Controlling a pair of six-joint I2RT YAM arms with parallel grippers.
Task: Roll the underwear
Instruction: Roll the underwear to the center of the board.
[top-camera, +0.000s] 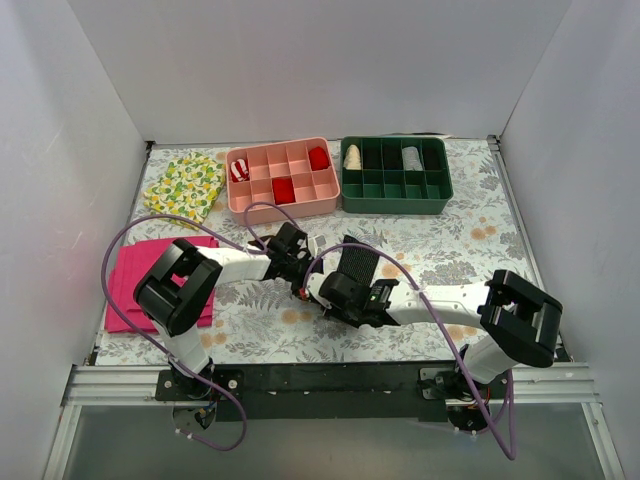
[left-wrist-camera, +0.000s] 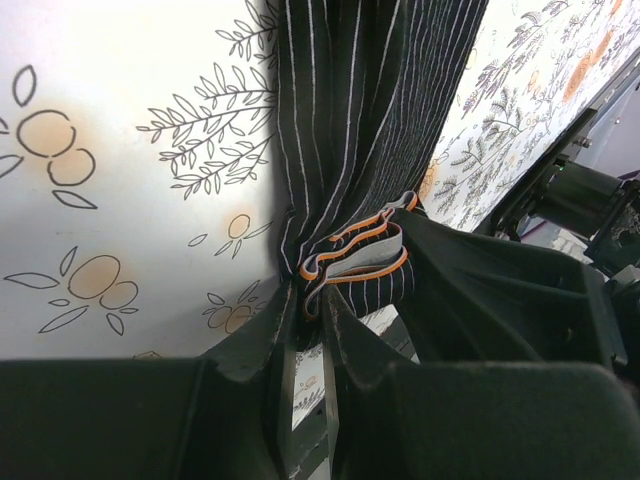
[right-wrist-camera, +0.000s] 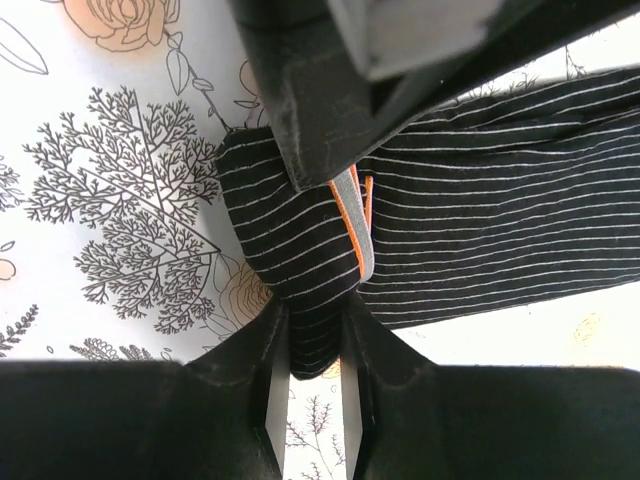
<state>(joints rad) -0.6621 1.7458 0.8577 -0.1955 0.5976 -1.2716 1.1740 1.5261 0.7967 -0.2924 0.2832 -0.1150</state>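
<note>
Between the tips of the left pincer (left-wrist-camera: 308, 318), which is clenched tight, sits a gathered bunch of the soft black, white-pinstriped fabric underwear (left-wrist-camera: 350, 120). The grip is right at its grey, orange-edged elastic waistband (left-wrist-camera: 362, 255). Just beside it the right pincer (right-wrist-camera: 315, 335) is also clamped on that same end, nipping a doubled lip of cloth where the fabric folds over itself.

The garment looks light and limp, with no stiffness of its own. It would likely sag or spring open if either grip let go. The banded, layered edge is the thickest and firmest part, so it seems the soundest place to hold.

Seen from above, the underwear lies flat near the middle of the floral-printed bench (top-camera: 480, 235). Its long axis runs from the pincers at about 7 o'clock toward 1 o'clock, and the free end points at the dark green compartment tray (top-camera: 395, 195).
</note>
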